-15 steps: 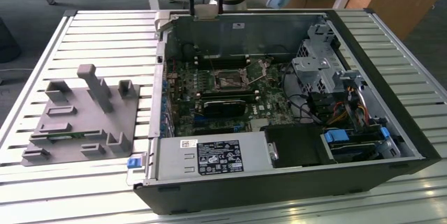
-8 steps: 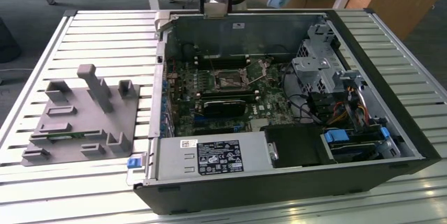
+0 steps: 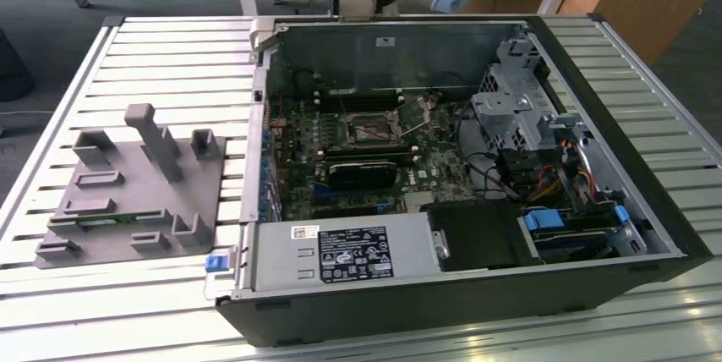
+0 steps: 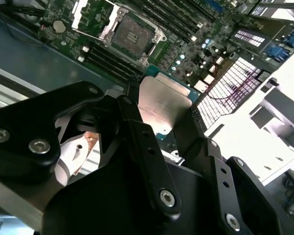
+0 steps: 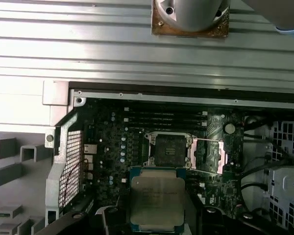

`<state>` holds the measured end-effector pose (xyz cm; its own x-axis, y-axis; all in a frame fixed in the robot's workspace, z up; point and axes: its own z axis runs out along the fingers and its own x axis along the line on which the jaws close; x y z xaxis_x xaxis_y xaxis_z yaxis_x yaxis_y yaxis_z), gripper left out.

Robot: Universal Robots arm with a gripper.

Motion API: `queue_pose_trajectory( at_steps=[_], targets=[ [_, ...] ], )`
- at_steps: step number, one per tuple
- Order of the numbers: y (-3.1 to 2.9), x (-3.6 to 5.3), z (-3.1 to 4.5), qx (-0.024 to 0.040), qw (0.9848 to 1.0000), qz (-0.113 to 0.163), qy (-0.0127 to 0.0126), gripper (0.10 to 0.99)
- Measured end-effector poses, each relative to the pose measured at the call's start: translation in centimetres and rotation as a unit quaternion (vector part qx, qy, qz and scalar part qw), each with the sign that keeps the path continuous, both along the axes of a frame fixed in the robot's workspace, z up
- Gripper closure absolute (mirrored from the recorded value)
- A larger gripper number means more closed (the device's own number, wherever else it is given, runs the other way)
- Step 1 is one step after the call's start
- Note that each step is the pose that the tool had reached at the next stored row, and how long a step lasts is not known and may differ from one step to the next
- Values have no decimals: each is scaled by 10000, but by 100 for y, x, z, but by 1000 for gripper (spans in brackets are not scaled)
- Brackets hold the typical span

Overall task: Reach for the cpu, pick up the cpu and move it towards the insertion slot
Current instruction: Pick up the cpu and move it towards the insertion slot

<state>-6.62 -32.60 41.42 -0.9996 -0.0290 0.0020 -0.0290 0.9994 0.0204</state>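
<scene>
My gripper (image 4: 162, 105) is shut on the cpu (image 4: 161, 110), with one black finger (image 4: 137, 132) on each side of the chip's edges. The cpu (image 5: 157, 200) is a square chip with a shiny silver top and a blue-green rim, held flat in the air above the motherboard. The insertion slot (image 5: 166, 149) is a dark square socket in a thin silver frame, and its lid is swung open beside it. In the first wrist view the chip hangs just short of the slot. The slot (image 3: 367, 128) lies in the middle of the open computer case, and it is also visible as the insertion slot (image 4: 133, 35).
The open case (image 3: 451, 294) lies on a slatted metal table (image 3: 169, 49). A long black card (image 3: 361, 172) sits close to the socket, with a power supply (image 3: 338, 252) and a metal drive cage (image 3: 508, 117) around it. A grey fixture plate with blocks and posts (image 3: 124, 201) stands on the exterior view's left.
</scene>
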Motion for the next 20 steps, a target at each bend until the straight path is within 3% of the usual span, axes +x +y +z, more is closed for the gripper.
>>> queue_pose_trajectory(
  at_steps=[7,20],
  targets=[
    [50,145,-2,0,10000,-10,-1,557],
    [84,406,-2,2,10000,-40,-21,557]
  ],
)
